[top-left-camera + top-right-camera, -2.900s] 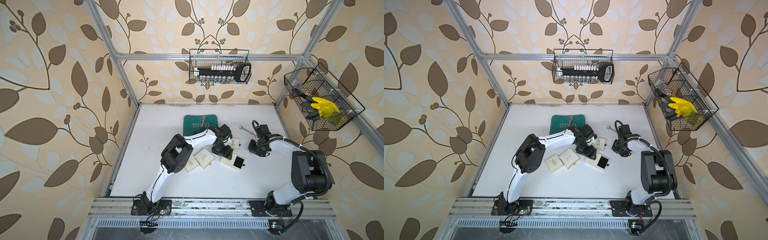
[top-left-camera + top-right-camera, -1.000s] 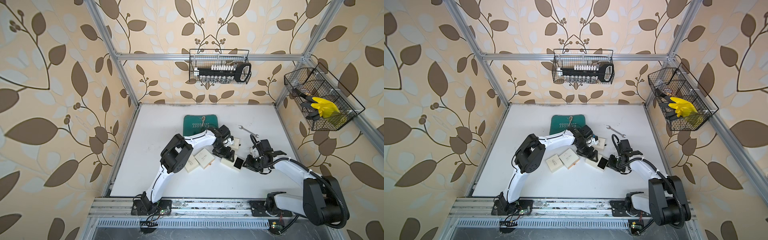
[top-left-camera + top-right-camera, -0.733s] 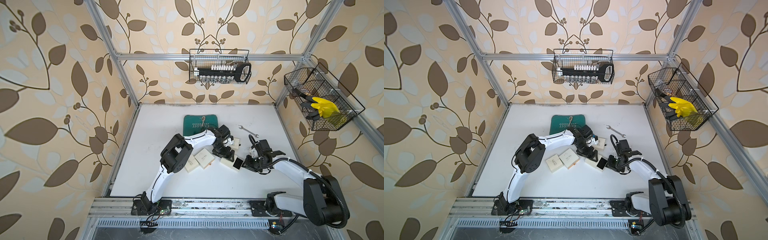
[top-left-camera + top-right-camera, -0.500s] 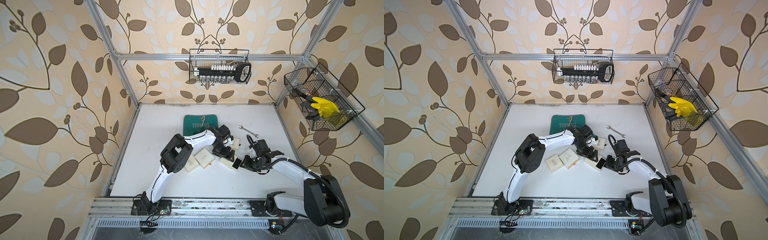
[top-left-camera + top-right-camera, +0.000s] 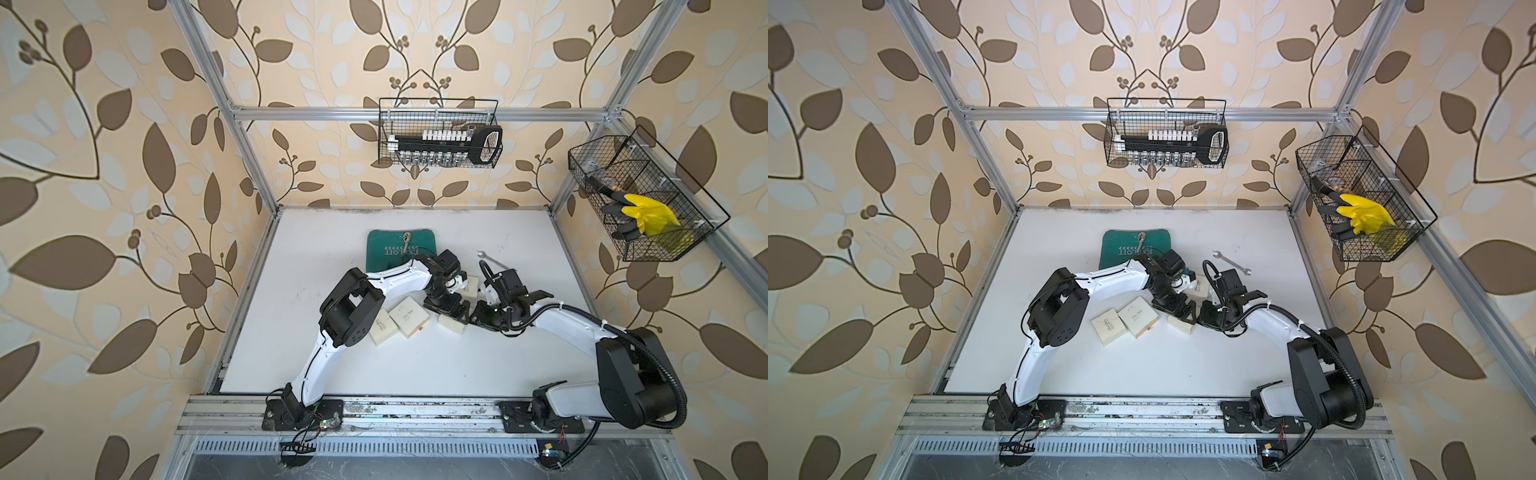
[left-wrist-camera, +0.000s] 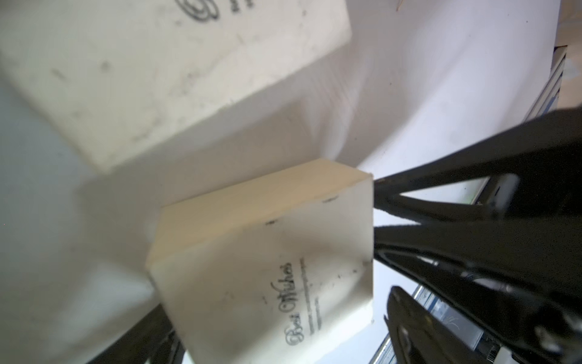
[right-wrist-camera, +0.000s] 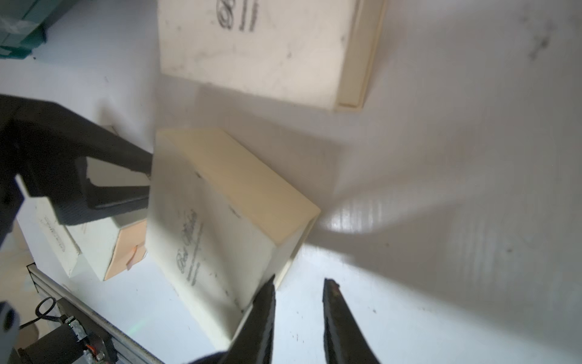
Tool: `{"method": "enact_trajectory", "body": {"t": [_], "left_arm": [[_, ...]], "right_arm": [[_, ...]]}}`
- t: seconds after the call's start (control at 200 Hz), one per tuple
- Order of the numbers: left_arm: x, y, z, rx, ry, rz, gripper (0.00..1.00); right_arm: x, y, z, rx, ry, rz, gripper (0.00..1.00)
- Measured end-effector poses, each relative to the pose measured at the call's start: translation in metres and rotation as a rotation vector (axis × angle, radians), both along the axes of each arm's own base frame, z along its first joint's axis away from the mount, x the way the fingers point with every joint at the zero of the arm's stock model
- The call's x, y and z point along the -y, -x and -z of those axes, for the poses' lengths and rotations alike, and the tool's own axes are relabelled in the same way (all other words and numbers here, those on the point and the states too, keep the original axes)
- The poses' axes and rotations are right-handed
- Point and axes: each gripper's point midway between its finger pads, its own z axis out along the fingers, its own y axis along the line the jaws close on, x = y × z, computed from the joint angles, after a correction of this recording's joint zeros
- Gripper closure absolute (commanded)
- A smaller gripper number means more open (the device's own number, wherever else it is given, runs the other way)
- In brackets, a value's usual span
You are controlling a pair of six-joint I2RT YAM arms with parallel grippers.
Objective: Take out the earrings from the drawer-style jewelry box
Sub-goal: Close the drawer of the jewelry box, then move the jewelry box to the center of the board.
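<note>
A cream cardboard drawer-style jewelry box [image 5: 452, 326] with "Best Wishes" in dark script on its lid is lying on the white tabletop [image 5: 415, 374], just right of centre in both top views. The left claw [image 5: 449, 312] is hanging directly over it, released. In the left wrist view its black fingers [image 6: 409, 327] are standing wide on either side of the box, with a strip of tabletop showing between one finger and the box wall. The right claw [image 7: 299, 280] is pointing in from the right of the frame, spread partway and grasping nothing. In the right wrist view one of its fingers [image 7: 264, 315] is touching the box's corner, beside the end where the inner drawer's edge is showing. The earrings are showing in no view, so whether they are lying inside the box cannot be told. A larger cream box [image 5: 409, 319] and a squarer cream box [image 5: 383, 330] are sitting side by side left of the jewelry box. A small cream box [image 5: 471, 286] is lying just above the claws. A green pouch [image 5: 386, 253] is resting higher up, with a silver spanner [image 5: 1231, 262] lying to its right.
</note>
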Motion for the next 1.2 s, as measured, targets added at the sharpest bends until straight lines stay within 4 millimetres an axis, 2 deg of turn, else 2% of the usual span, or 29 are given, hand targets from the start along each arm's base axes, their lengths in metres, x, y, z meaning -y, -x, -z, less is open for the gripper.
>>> {"method": "enact_trajectory", "body": {"t": [0.16, 0.36, 0.58, 0.685, 0.755, 0.8, 0.88, 1.2], "left_arm": [[-0.008, 0.001, 0.002, 0.025, -0.025, 0.007, 0.01], [-0.017, 0.003, 0.004, 0.070, -0.063, 0.036, 0.01], [-0.019, 0.018, 0.009, 0.094, -0.111, 0.099, 0.05], [-0.019, 0.025, 0.011, 0.112, -0.146, 0.125, 0.09], [-0.021, 0.028, 0.013, 0.132, -0.176, 0.136, 0.17], [-0.024, 0.027, 0.016, 0.144, -0.207, 0.133, 0.19], [-0.026, 0.018, 0.019, 0.183, -0.265, 0.113, 0.23], [-0.017, -0.039, 0.019, 0.343, -0.355, -0.001, 0.23]], "right_arm": [[0.007, -0.008, 0.002, -0.001, 0.041, 0.043, 0.73], [0.022, -0.016, -0.005, 0.031, 0.085, 0.096, 0.72], [0.044, -0.022, -0.013, 0.050, 0.090, 0.170, 0.72], [0.048, -0.023, -0.013, 0.049, 0.090, 0.180, 0.72], [0.048, -0.023, -0.014, 0.050, 0.087, 0.181, 0.72], [0.047, -0.024, -0.015, 0.053, 0.084, 0.180, 0.72], [0.046, -0.024, -0.016, 0.059, 0.077, 0.178, 0.72], [0.045, -0.019, -0.013, 0.051, 0.060, 0.175, 0.72]]}}
